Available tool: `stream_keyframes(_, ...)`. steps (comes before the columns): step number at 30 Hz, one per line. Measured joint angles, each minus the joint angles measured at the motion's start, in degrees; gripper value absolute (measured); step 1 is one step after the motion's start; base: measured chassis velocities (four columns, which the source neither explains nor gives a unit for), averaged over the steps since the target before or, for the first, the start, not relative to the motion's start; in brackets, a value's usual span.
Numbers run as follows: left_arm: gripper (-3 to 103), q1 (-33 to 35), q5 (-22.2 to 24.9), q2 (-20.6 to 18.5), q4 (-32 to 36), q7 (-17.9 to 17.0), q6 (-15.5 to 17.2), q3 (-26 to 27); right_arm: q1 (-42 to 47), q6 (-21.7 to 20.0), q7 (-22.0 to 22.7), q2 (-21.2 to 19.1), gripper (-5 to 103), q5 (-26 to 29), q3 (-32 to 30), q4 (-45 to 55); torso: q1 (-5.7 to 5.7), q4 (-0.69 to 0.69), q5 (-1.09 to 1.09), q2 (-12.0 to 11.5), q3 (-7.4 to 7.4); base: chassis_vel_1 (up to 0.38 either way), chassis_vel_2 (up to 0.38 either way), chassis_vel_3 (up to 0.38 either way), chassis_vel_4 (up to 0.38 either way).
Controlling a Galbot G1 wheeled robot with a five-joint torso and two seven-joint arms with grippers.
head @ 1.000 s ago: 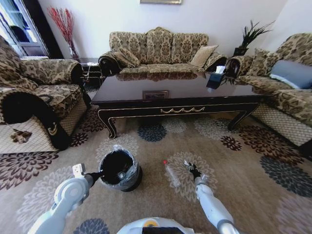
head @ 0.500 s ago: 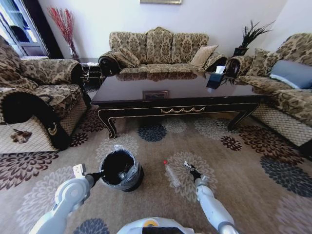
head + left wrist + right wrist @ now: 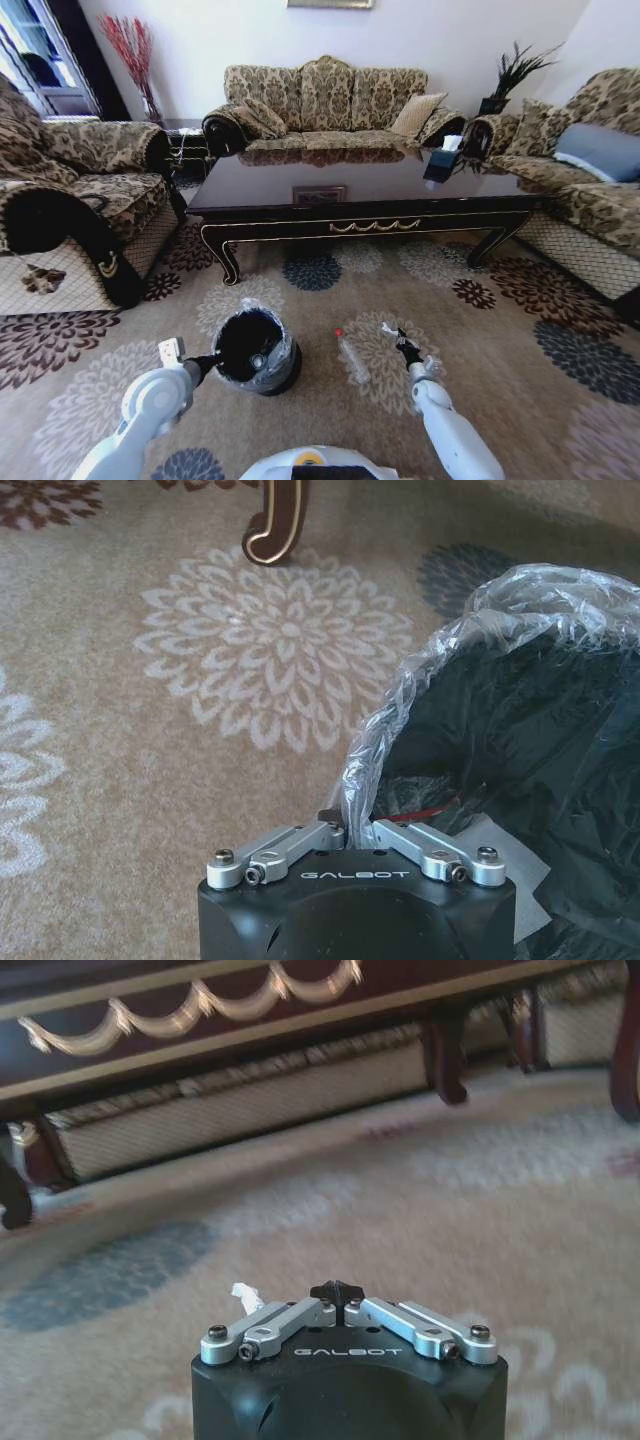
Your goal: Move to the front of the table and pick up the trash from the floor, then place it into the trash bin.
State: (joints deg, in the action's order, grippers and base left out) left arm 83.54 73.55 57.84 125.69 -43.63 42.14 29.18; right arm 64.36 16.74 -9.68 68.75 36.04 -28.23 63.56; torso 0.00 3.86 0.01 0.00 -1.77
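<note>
Dragged rightward, our round black plastic-lined trash bin (image 3: 257, 350) nears the clear red-capped bottle (image 3: 349, 354); left gripper (image 3: 345, 832) pinches its liner, right gripper (image 3: 402, 347) clenches white paper (image 3: 243, 1291).

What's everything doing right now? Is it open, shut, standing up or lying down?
trash bin: upright, open at the top, lined with a clear bag.
left gripper: shut on the trash bin's rim.
right gripper: shut, apparently on a white paper scrap.
plastic bottle: lying on the carpet, red cap on.

Patterned sofas (image 3: 325, 100), white wall (image 3: 420, 35)
</note>
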Motion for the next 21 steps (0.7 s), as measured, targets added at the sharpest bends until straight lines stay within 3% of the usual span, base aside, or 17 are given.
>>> stream_keyframes(9,0,-1.36,-1.75,0.62,-1.04,-0.25,0.0,-5.05,13.73,1.14,0.12,-1.26,0,-5.17,-0.22,22.4,0.0,0.01,0.01,0.0,0.0,0.0,0.0,0.0,0.0)
stream_keyframes(21,0,-2.37,-3.32,1.73,-1.55,-0.16,0.0,-8.51,20.67,1.24,0.85,-1.48,0,-13.13,2.89,40.92,0.0,-0.01,-0.01,0.0,0.0,0.0,0.0,0.0,0.0)
